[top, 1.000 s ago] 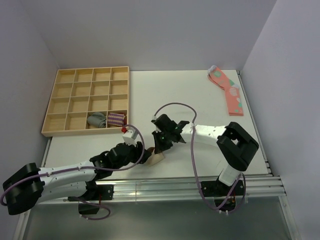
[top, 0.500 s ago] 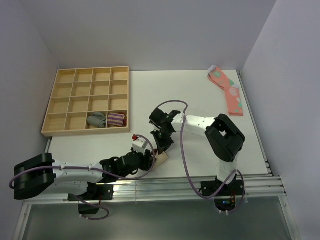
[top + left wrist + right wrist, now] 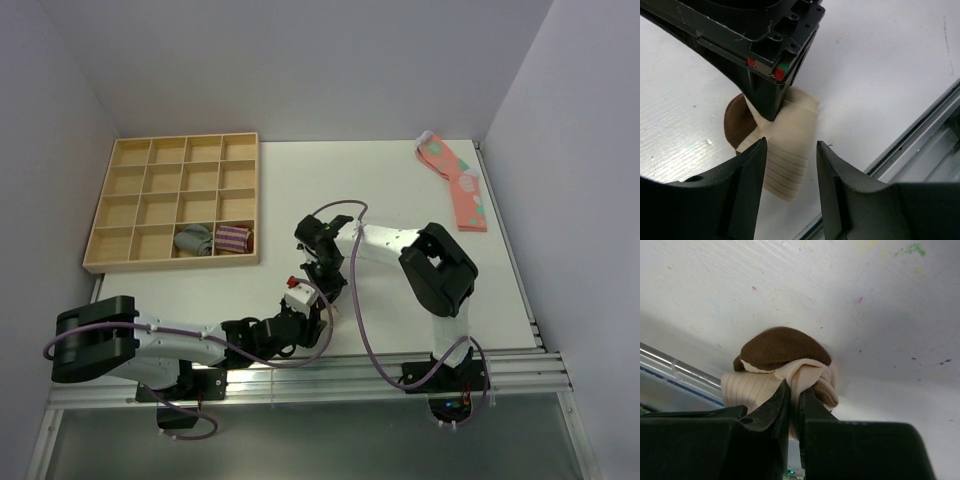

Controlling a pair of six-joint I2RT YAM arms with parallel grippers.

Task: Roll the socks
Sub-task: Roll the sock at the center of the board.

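The socks [image 3: 780, 360] are a bunched beige bundle with a dark brown part on top, lying on the white table near its front edge. My right gripper [image 3: 795, 390] is shut on a fold of the beige fabric. In the left wrist view the socks [image 3: 790, 165] lie under the right gripper's black body [image 3: 770, 60]. My left gripper [image 3: 790, 145] is open, its fingers standing either side of the ribbed beige end without touching it. In the top view both grippers, right [image 3: 325, 282] and left [image 3: 316, 316], meet over the socks and mostly hide them.
A wooden compartment tray [image 3: 170, 150] stands at the back left and holds a grey rolled sock [image 3: 195, 240] and a purple-striped one [image 3: 233, 238]. Pink socks with green spots [image 3: 455, 185] lie at the back right. The metal rail [image 3: 920, 145] of the front edge is close to the bundle.
My left gripper has swung right along the front edge to the bundle. My right arm has folded in further, with its gripper still at the socks, and the bundle has shifted slightly right.
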